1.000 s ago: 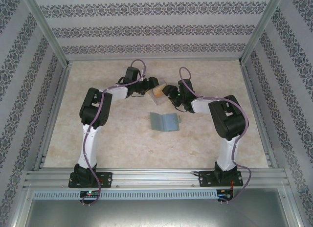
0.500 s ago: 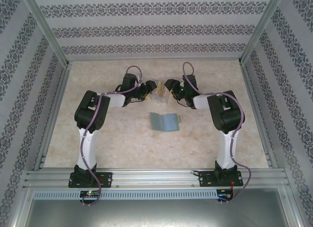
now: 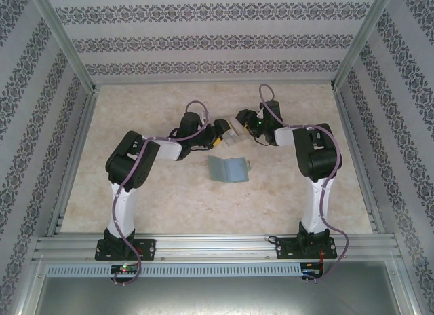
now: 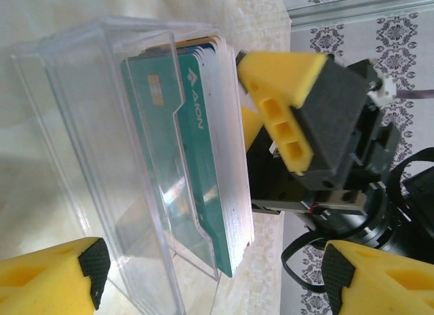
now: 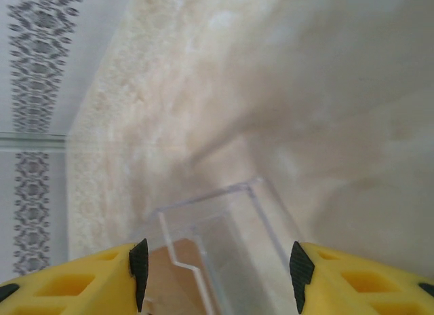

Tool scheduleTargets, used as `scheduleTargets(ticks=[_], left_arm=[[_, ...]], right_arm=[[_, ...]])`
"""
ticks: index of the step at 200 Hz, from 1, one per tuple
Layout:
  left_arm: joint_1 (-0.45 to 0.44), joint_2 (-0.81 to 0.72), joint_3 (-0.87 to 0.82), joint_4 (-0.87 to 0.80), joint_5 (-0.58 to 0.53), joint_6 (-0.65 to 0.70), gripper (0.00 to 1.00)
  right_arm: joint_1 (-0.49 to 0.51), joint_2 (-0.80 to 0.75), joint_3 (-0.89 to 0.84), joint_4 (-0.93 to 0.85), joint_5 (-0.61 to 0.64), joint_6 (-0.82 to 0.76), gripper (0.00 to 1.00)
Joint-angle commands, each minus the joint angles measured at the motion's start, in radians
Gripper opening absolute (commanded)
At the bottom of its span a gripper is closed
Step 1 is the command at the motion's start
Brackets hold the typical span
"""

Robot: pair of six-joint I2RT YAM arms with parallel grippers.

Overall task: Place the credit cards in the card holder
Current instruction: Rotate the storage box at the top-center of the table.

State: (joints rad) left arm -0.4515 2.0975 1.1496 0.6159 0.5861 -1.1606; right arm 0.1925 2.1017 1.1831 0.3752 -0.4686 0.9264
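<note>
Card-extraction step: right fingers (image 5: 74, 281), part-open, aren't yet clamped on the clear box (image 4: 102, 159) of credit cards (image 4: 203, 165); left fingers (image 4: 47, 281) spread wide, empty. Next: likely pinch one card for the card holder (image 3: 227, 170).

I'm counting two robot arms, the left arm (image 3: 127, 167) and the right arm (image 3: 317, 155), one clear plastic box (image 4: 81, 125), one card holder (image 3: 228, 170) at mid-frame, and credit cards (image 4: 207, 165) stacked too tightly for numbering.

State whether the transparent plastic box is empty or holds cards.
Holds cards: the left wrist view shows a stack of thin cards, teal face foremost, inside the transparent plastic box.
</note>
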Motion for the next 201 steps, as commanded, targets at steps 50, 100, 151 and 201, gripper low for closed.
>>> scheduleTargets(ticks=[50,100,151,201], left_arm=[[0.082,-0.224,-0.108,-0.037,-0.037,0.087,0.89],[0.212,-0.458,-0.269,-0.195,-0.114,0.176,0.93],[0.221,-0.700,-0.318,-0.564,-0.354,0.370,0.99],[0.223,-0.765,-0.334,-0.645,-0.404,0.431,1.00]], right_arm=[[0.060,-0.253,0.073,-0.500,0.276,-0.533,0.63],[0.238,-0.185,0.282,-0.788,0.428,-0.779,0.66],[0.323,-0.092,0.372,-0.869,0.700,-0.871,0.66],[0.317,-0.037,0.417,-0.899,0.740,-0.891,0.67]])
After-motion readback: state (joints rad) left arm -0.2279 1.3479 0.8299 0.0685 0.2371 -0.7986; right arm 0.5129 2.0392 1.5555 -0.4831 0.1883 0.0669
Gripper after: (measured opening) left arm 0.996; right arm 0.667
